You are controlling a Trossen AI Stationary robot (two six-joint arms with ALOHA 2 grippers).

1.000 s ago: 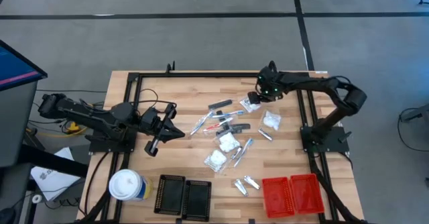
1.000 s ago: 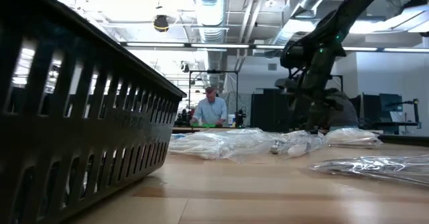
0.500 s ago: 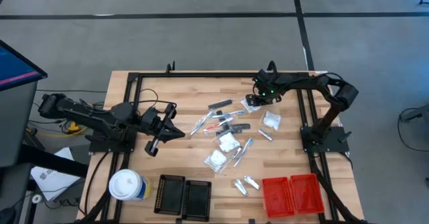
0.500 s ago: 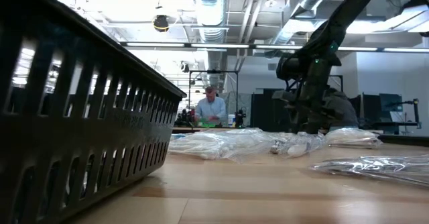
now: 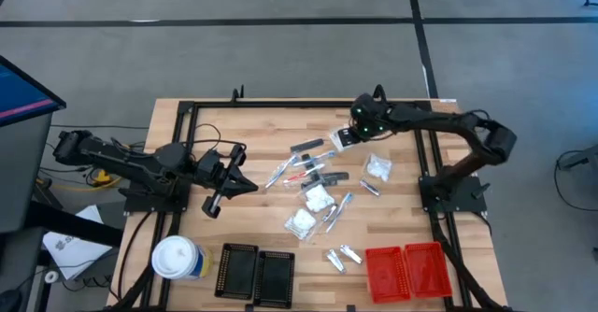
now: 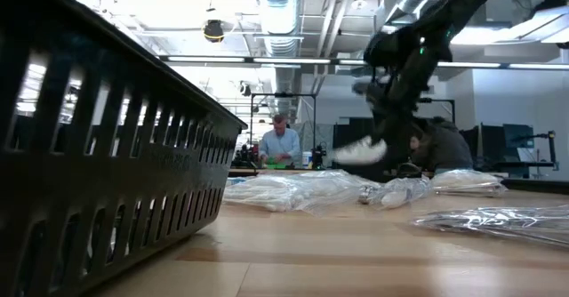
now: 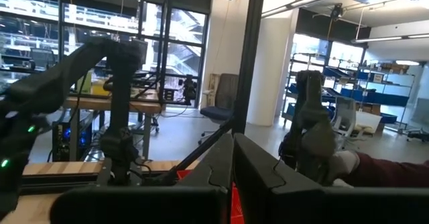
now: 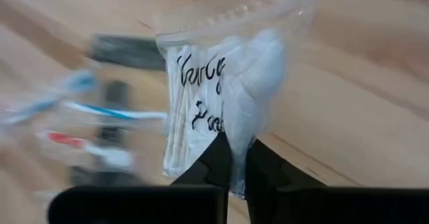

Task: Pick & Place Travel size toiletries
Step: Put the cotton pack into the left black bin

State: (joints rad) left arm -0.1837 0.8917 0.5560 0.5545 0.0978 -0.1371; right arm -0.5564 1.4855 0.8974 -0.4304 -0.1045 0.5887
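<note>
The right gripper (image 5: pixel 349 134) reaches across the table's far side, fingers clenched on a white puffy packet (image 8: pixel 224 96) lifted clear of the wood. The left gripper (image 5: pixel 224 183) rests clenched, empty. Three more white packets (image 5: pixel 318 198) lie below.

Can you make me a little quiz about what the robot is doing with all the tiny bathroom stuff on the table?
1. True or false: the right claw is pinching a clear packet with white stuff inside.
2. The lifted packet is: A) flat on the table, B) up in the air, C) inside the red trays.
3. Fill in: the left claw is ____ and holds nothing.

Key
1. True; the packet hangs from its fingers.
2. B; the low view shows it above the other packets.
3. Shut; it waits on the table's left side.
</note>
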